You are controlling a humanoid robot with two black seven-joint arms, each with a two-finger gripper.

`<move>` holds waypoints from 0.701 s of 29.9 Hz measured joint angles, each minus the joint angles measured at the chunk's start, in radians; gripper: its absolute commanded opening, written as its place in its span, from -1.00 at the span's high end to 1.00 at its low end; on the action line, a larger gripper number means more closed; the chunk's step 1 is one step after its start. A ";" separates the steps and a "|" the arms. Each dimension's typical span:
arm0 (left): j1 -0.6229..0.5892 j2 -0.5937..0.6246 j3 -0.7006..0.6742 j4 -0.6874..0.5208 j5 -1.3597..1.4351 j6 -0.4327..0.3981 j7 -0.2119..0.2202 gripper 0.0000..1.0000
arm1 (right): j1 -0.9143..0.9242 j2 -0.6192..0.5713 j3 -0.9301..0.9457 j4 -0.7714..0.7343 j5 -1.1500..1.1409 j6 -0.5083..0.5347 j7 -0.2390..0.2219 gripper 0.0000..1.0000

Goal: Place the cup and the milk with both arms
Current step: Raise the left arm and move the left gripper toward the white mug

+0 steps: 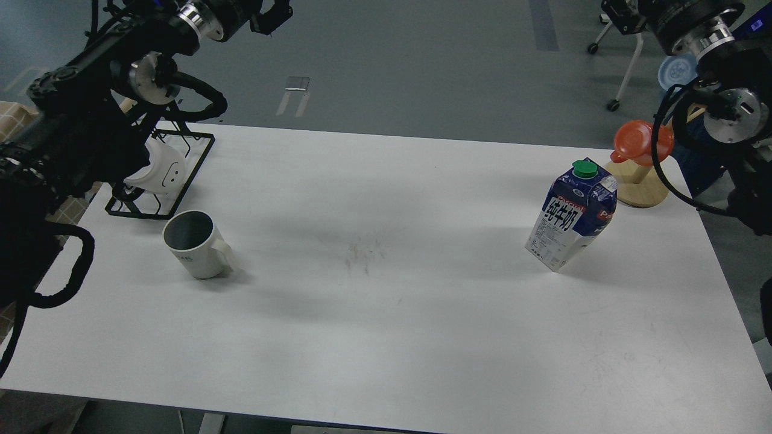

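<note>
Head view, single frame. Near half of white table (386, 337) bare apart from faint grey scuff marks near centre.

Mid-depth, left: white ribbed mug (196, 244) upright on table, dark grey inside, handle turned to the right and slightly near, small grey lettering on the near wall. Not touched by either arm.

Mid-depth, right: milk carton (572, 216), dark blue and white, green round screw cap (584, 168) on top, large white Chinese characters on the face toward the camera. Stood on table, appeared to lean to the right in this view. Well apart from mug, with open tabletop between. Not touched by either arm.

Farther, left: black wire rack (181, 181) at far-left corner of table, just beyond mug. White cup with smiley face (160, 172) within rack, partly hidden by left arm.

Farther, right: orange cup (640, 142) hung mouth-sideways on round wooden stand (640, 188), just beyond and to the right of carton, near far-right table corner.

Farthest, up high: left gripper (272, 17) at top edge, above floor beyond table; seen dark and partly cut off, fingers not separable, open or closed could not be told. Nothing seen held. Right arm entered at upper right, far end at top edge; right gripper (616, 13) seen only as dark fragment, state could not be told.

Beyond table: grey floor, wheeled chair base (615, 72) at far right.
</note>
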 measured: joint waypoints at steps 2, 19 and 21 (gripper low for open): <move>0.007 -0.003 0.000 0.001 0.001 -0.004 0.001 -0.99 | -0.007 0.000 0.000 -0.002 0.000 0.026 0.000 -1.00; 0.020 0.000 -0.070 0.012 -0.023 -0.042 -0.002 -0.99 | -0.013 0.004 0.001 -0.007 0.000 0.059 0.002 -1.00; 0.025 0.003 -0.071 0.013 -0.018 -0.042 0.001 -0.99 | -0.013 0.004 0.001 -0.007 0.000 0.059 0.002 -1.00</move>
